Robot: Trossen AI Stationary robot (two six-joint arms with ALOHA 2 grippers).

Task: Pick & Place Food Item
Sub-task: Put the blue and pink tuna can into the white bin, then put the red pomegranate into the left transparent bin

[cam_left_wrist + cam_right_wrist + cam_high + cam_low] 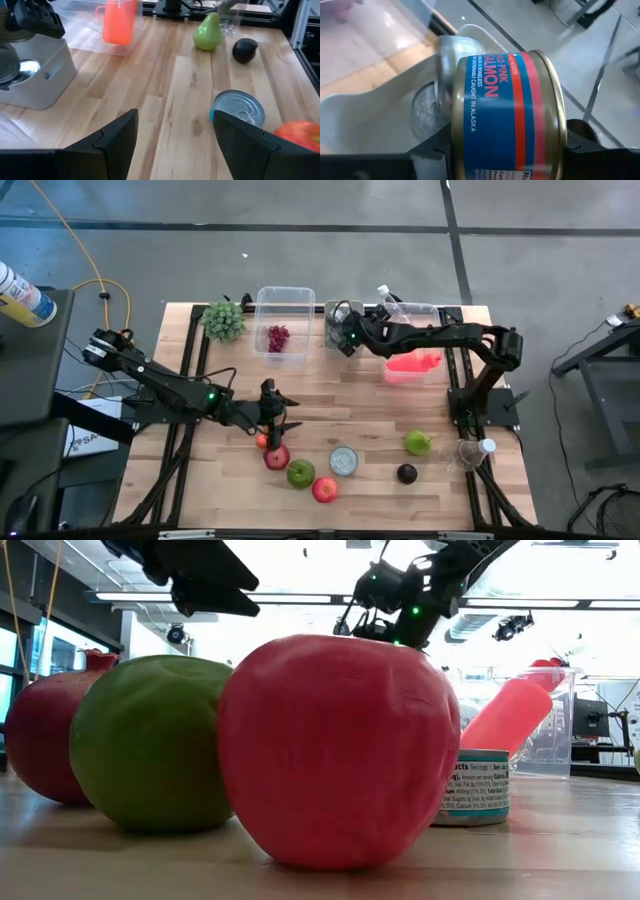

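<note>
Right gripper (507, 150) jaws clamped on salmon can (507, 117), held over grey bin (338, 328) at counter's far edge. Bin already holds cans; risk: release off-centre, can hits rim, rolls off counter. Grip point hidden behind can, security unclear.

Left gripper (172, 137) jaws wide, empty, hovering near fruit cluster, close to pomegranate (276, 457). Risk: descent nudges round fruit, sets it rolling. High view: arm covers small red item beneath; cannot identify.
</note>
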